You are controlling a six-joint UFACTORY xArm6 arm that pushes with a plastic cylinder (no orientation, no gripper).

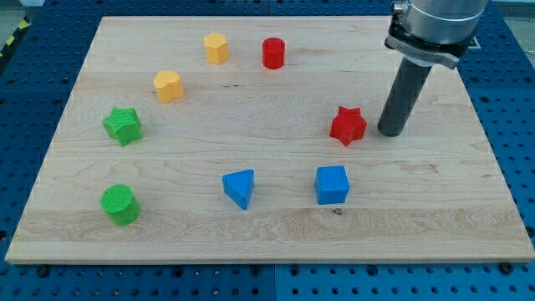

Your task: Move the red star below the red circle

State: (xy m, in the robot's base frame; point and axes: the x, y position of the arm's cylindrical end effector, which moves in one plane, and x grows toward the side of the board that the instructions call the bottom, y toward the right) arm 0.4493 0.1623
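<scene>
Here the red star (pixel 348 125) sits just left of my tip (pixel 389 132), apart.

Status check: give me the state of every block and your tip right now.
red star: flat, left of my tip
my tip: on board, apart from star
red circle: upright, untouched
yellow blocks: untouched
green star, green circle: untouched
blue triangle, blue cube: untouched

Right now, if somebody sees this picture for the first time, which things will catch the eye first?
First the thick dark rod coming down at the view's upper right, with my tip resting on the wooden board. Just left of it, a small gap apart, sits the red star. The red circle stands further toward the view's top, left of the star, among other coloured blocks spread in a loose ring.
</scene>
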